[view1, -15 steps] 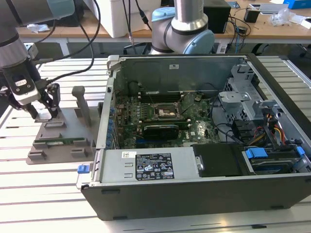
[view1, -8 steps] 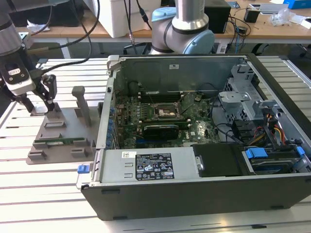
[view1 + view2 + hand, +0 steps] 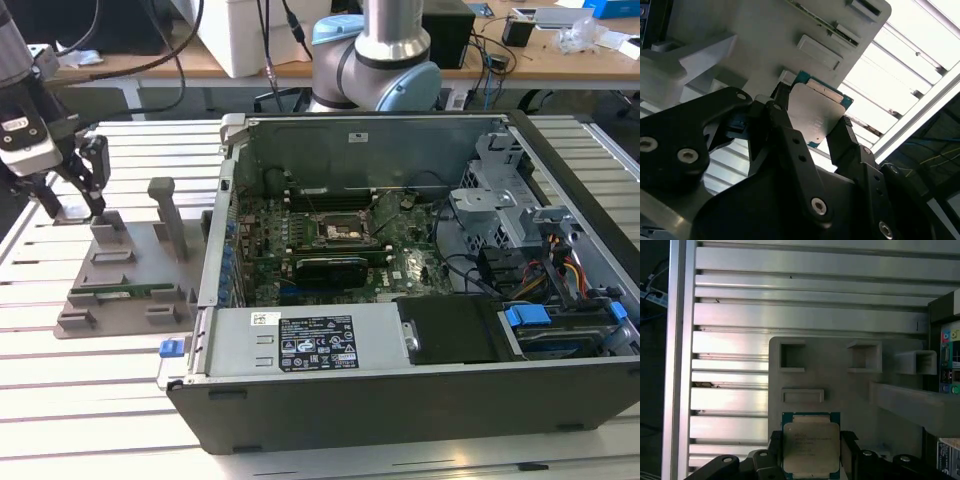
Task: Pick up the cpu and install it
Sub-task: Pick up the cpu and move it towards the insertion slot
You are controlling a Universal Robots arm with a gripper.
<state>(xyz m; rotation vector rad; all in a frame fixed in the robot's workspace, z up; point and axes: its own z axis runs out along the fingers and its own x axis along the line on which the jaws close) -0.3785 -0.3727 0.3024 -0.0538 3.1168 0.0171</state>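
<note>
Slatted metal worktop (image 3: 100, 400); open computer case (image 3: 400, 400) lying on it toward the exterior view's right, motherboard (image 3: 300, 265) exposed; grey fixture plate (image 3: 125, 275) just beside the case, on the exterior view's left; jaws down at the plate's far corner, pinching the cpu (image 3: 811, 442) by two opposite edges; cpu silver side up at that corner, well apart from the case; can't tell if it's seated or lifted.

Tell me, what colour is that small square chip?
The small flat square cpu is silver-topped with a green rim; first wrist view.
</note>
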